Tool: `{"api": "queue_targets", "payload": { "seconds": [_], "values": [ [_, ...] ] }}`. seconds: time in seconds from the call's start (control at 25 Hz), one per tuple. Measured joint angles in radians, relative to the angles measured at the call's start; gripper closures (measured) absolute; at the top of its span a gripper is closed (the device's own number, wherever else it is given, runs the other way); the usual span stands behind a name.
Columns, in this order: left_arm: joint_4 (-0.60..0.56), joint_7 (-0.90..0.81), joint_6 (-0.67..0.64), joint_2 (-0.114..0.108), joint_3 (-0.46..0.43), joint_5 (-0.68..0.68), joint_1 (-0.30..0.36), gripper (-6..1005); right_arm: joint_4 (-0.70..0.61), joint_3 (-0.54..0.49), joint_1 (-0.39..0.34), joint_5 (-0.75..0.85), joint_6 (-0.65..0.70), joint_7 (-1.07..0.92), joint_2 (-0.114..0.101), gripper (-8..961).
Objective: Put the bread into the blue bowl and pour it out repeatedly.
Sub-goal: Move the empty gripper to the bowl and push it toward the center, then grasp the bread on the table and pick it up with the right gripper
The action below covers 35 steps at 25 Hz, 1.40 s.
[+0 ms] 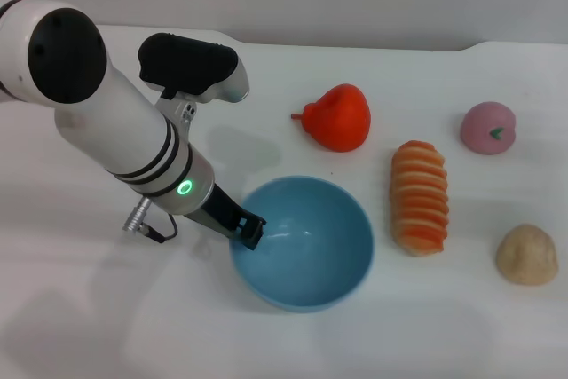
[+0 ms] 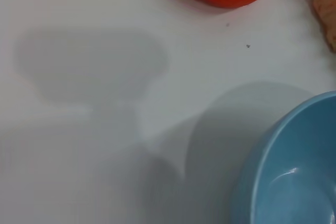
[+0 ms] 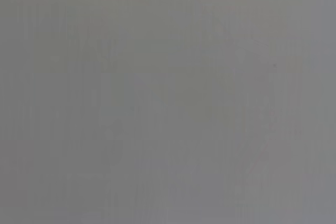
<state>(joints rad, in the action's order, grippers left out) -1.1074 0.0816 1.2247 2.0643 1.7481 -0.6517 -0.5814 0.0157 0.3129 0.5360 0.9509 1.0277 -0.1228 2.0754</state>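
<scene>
While the left gripper point(image 1: 251, 232) sits at the near-left rim of the blue bowl point(image 1: 306, 246), its dark fingers are still closing on that rim, though the contact is partly hidden. The bowl holds nothing and rests upright on the white table point(image 1: 89, 308). The bread point(image 1: 420, 197) lies ridged side up on the table just to the right of the bowl, apart from it. Beyond them sits a red pear point(image 1: 339, 118); a pink peach point(image 1: 487, 128) and a beige lump point(image 1: 526, 255) lie farther right. The right gripper is not visible.
</scene>
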Motion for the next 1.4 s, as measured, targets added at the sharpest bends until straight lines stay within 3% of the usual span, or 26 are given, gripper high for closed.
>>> {"api": "queue_targets", "payload": {
  "seconds": [0.32, 0.52, 0.84, 0.96, 1.2, 1.4],
  "values": [
    [0.0, 0.0, -0.001, -0.004, 0.0, -0.044, -0.009, 987, -0.006, 0.0, 0.002, 0.0, 0.0, 0.0, 0.0, 551],
    [0.0, -0.002, -0.001, -0.004, -0.01, -0.049, -0.011, 998, -0.009, 0.0, 0.007, 0.0, 0.0, -0.112, 0.0, 551],
    [0.0, -0.007, -0.008, -0.003, -0.099, -0.093, -0.009, 1001, -0.102, 0.048, 0.009, 0.066, -0.035, -0.655, -0.007, 551],
    [0.001, -0.005, -0.026, -0.004, -0.105, -0.094, -0.008, 1001, -0.188, 0.099, 0.005, 0.206, -0.053, -0.895, -0.01, 551],
    [-0.001, -0.003, -0.081, -0.005, -0.106, -0.087, -0.01, 1001, -0.406, 0.178, 0.016, 0.663, -0.106, -1.468, -0.023, 551],
    [-0.004, -0.008, -0.127, -0.007, -0.107, -0.087, -0.015, 1001, -0.609, 0.208, 0.026, 1.027, 0.021, -1.807, -0.025, 551]
  ]
}}
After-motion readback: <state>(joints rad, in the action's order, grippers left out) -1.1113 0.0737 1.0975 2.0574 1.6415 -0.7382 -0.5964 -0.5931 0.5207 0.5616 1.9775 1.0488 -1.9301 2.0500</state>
